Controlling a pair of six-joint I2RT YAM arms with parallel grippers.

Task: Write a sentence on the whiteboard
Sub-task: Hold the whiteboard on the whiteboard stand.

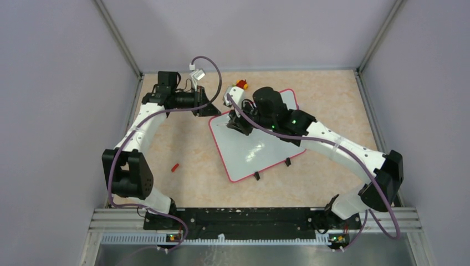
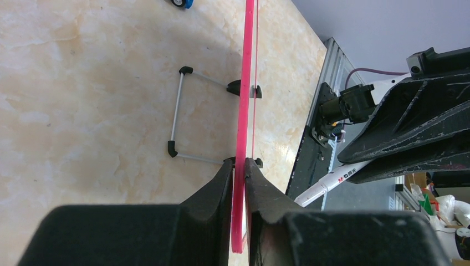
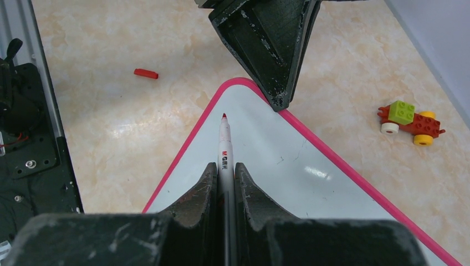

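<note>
Whiteboard [image 1: 260,152], rim in left tool [image 2: 239,166]; marker [image 3: 224,138] in right tool [image 3: 224,169] — tip near corner

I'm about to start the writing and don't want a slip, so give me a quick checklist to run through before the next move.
1. Left tool clamped on the whiteboard rim: ok.
2. Right tool gripping the marker: ok.
3. Cap off, red tip bare: ok.
4. Tip touching the whiteboard: cannot tell.
5. Surface near the tip blank: ok.
6. Toy car clear of the whiteboard: ok.
</note>
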